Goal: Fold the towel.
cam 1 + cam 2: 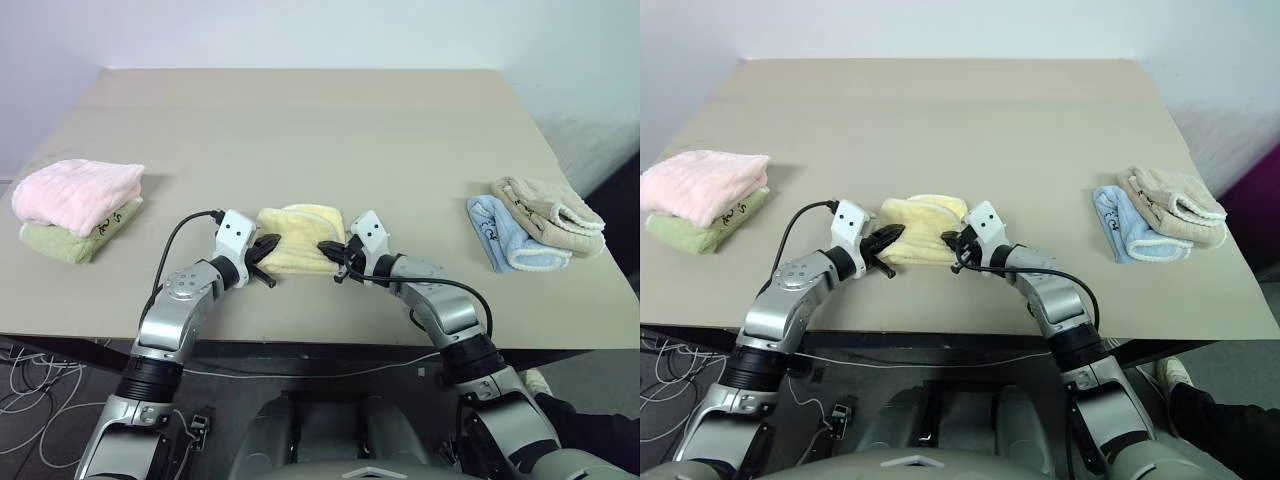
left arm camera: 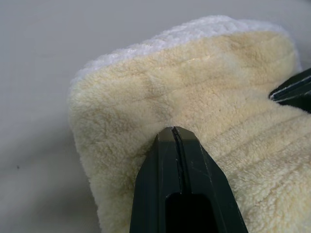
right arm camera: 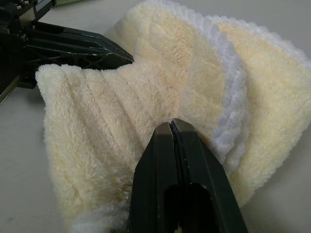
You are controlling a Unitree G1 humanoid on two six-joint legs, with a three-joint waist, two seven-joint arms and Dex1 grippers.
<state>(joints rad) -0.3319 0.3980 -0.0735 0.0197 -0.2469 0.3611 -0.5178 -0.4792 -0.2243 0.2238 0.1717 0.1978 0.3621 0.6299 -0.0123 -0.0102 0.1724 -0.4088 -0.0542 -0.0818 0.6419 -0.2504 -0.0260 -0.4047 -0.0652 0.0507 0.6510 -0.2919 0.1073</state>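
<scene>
Left eye view: folded towel (image 1: 300, 240) near table (image 1: 320, 120) front edge; left gripper (image 1: 268, 250) and right gripper (image 1: 330, 250) pinched closed on its opposite ends.

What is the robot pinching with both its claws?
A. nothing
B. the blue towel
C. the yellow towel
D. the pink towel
C: the left gripper and the right gripper are both shut on opposite ends of the yellow towel, which lies folded on the table between them.

Pale yellow towel (image 1: 299, 239), folded small, near the table's front edge
</scene>
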